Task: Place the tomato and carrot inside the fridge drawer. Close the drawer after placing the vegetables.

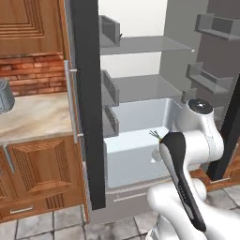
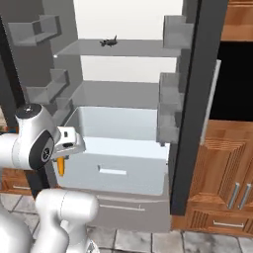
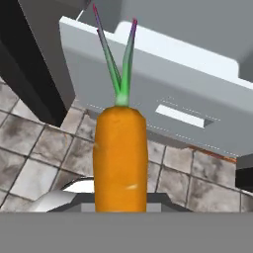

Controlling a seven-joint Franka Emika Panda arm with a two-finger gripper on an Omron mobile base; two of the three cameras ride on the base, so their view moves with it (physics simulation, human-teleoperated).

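Your tool (image 2: 63, 159) is pinching the carrot (image 3: 120, 158), its jaws pressed together on the root's thick body. In the hand view the carrot's long axis runs straight along the tool, with the green stalks (image 3: 117, 64) leading away from it toward the fridge drawer (image 3: 163, 94). From the right base view you see the orange end (image 2: 61, 167) hanging down below the tool, just in front of the drawer's front corner on the arm's side.

You have the fridge drawer (image 2: 116, 148) pulled out, a pale box spanning the fridge's width with a slot handle (image 2: 112, 171) in its flat front panel. Its front wall stands between the carrot and the drawer's inside. Above it sit grey shelves (image 2: 118, 48), one carrying a small dark item (image 2: 108, 42) too small to identify. Grey door bins (image 1: 108, 31) line both open doors. The dark door edge (image 1: 89, 103) stands beside the drawer, and a stone counter (image 1: 35, 117) lies beyond it, above the wooden cabinets (image 1: 37, 168).
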